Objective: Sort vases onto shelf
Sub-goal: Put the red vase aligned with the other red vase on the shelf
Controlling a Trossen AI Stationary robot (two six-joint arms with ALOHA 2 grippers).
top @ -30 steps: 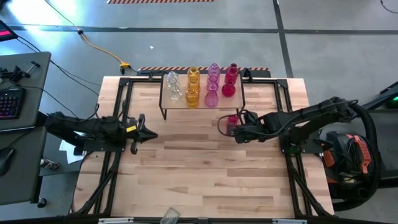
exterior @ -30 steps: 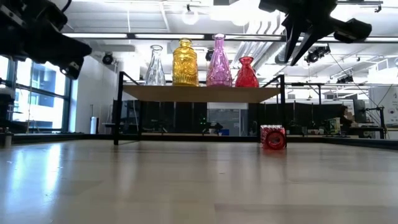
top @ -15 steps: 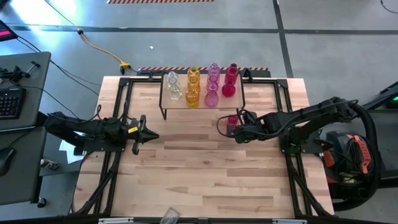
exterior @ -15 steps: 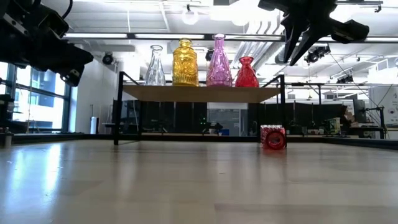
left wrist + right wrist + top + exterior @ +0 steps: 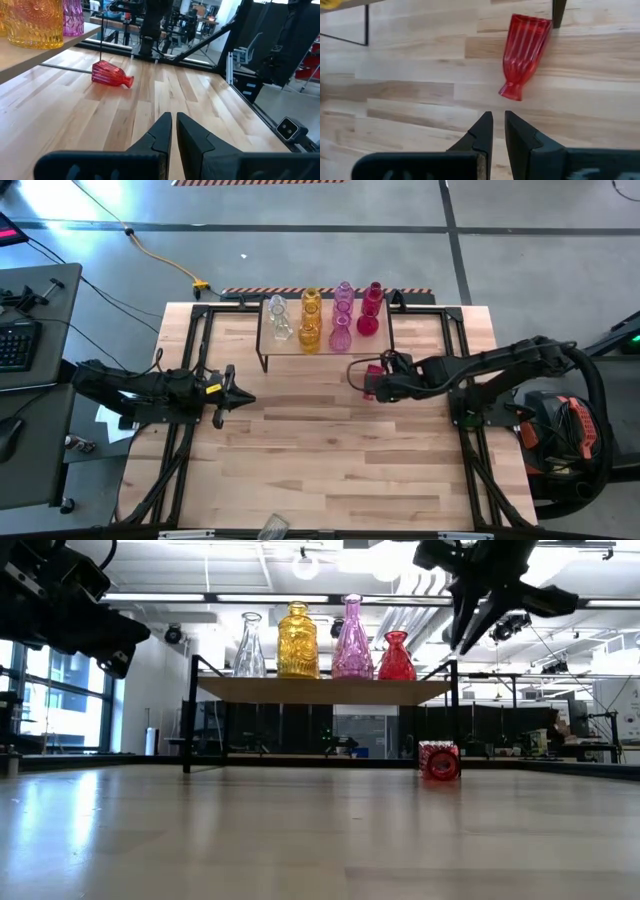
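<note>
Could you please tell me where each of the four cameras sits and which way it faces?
High: overhead, straight down; both arms, shelf.
Low: table height, level across; red vase lying in front of the shelf.
Left wrist: behind the shut left gripper, toward that vase.
Right wrist: above the shut right gripper, down at it.
All share the red vase.

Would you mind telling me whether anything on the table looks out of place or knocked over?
Yes: one small red vase lies on its side on the tabletop, beside the shelf's leg, while the other vases stand upright on the shelf. The right gripper hovers near it.
</note>
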